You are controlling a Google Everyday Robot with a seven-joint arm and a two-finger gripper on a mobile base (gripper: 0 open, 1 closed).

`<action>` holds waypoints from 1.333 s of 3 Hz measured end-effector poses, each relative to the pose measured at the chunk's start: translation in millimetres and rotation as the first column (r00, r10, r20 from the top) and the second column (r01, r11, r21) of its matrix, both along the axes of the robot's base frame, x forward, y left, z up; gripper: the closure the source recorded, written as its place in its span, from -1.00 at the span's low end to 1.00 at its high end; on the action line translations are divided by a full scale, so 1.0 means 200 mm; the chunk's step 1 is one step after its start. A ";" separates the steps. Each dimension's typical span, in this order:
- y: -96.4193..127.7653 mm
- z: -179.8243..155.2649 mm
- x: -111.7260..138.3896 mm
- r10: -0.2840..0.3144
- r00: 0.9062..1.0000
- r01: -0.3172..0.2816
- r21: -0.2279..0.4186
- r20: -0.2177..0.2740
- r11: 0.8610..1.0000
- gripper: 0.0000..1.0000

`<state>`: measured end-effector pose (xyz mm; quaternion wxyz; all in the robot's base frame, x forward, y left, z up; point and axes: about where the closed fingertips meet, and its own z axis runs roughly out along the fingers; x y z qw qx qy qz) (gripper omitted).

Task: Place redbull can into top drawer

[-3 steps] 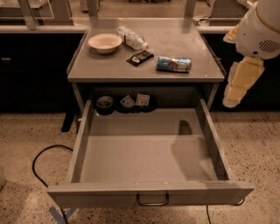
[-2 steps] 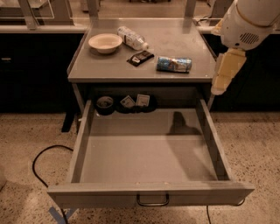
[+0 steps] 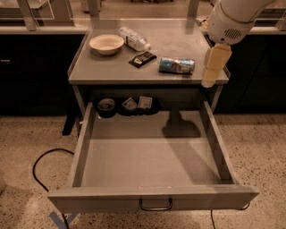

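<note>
One end effector (image 3: 209, 79), cream-coloured, hangs tilted at the right front corner of the surface (image 3: 178, 42). Its tip is level with the surface's front edge, just right of the redbull can (image 3: 177, 65) and apart from it. Whether it is spread or closed I cannot tell; it reads as one pale block. Above it sits a rounded white wrist housing (image 3: 230, 24) with a small grille. The white arm (image 3: 250, 6) rises from there toward the upper right, cut off by the top edge.

The redbull can lies on its side near the front right of the surface, long axis running left to right. To its left lies a dark flat packet (image 3: 142, 58); farther back are a clear water bottle (image 3: 134, 39) on its side and a pale bowl (image 3: 106, 44).

Below, the top drawer (image 3: 147, 156) stands pulled well out, its loop handle (image 3: 155, 205) on the front panel. At its back, shadowed under the surface, sit a dark round item (image 3: 106, 106) and two small packets (image 3: 130, 104); what they are is hard to make out. The arm's shadow (image 3: 178, 127) falls on the drawer floor at the back right. A dark cable (image 3: 40, 170) curls on the speckled floor at left.
</note>
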<state>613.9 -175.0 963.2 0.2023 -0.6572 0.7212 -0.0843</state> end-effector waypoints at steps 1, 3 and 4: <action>0.03 0.01 0.08 0.016 1.000 -0.016 0.007 0.020 1.000 -1.00; 0.14 -0.02 0.44 0.076 0.995 -0.080 0.060 0.059 0.995 -1.00; 0.18 -0.09 0.57 0.088 0.994 -0.094 0.097 0.060 0.991 -1.00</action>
